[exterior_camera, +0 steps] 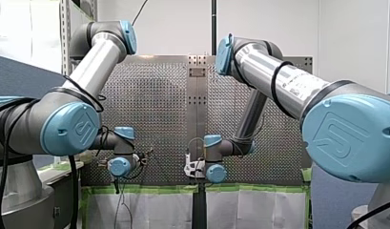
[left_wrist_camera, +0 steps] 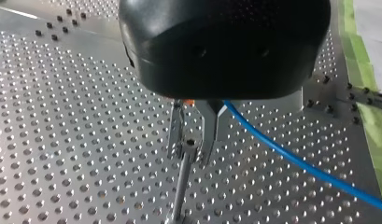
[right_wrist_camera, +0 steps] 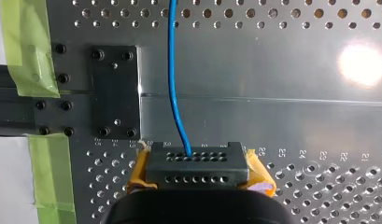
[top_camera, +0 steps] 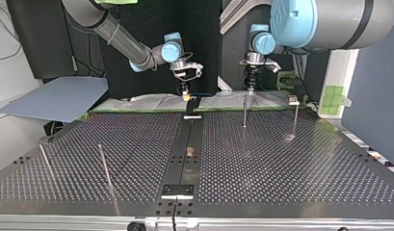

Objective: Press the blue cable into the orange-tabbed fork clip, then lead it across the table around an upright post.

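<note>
Bench [top_camera: 281, 163]: bright metal sheet drilled all over with small holes, split by a dark, smooth centre strip [top_camera: 190, 139]. All places are given from that strip, in the top view.

My right tool [right_wrist_camera: 198, 164] hangs over the strip's far end. Its black fingertips are drilled with rows of small holes, with yellow pads flaring at each side. They are drawn together with no gap showing, and the blue cable [right_wrist_camera: 172, 70] is pinched in them. The cable is thin, round and glossy. It runs away from the tips in a slight bow over smooth, undrilled metal. Beside it lies a black plate [right_wrist_camera: 115, 93], flat, rectangular and screwed down. Green tape [right_wrist_camera: 25, 46] runs along the bench edge.

My left tool [left_wrist_camera: 191, 154] is to the strip's right, also at the far edge. Black rounded body, two slim metal fingers [left_wrist_camera: 176, 128] a narrow gap apart, gripping nothing. The head of an upright post [left_wrist_camera: 181, 186] sits between the tips. The post is a thin steel rod with a screw in its top. The cable passes just beside one finger; whether it touches, cannot tell.
</note>
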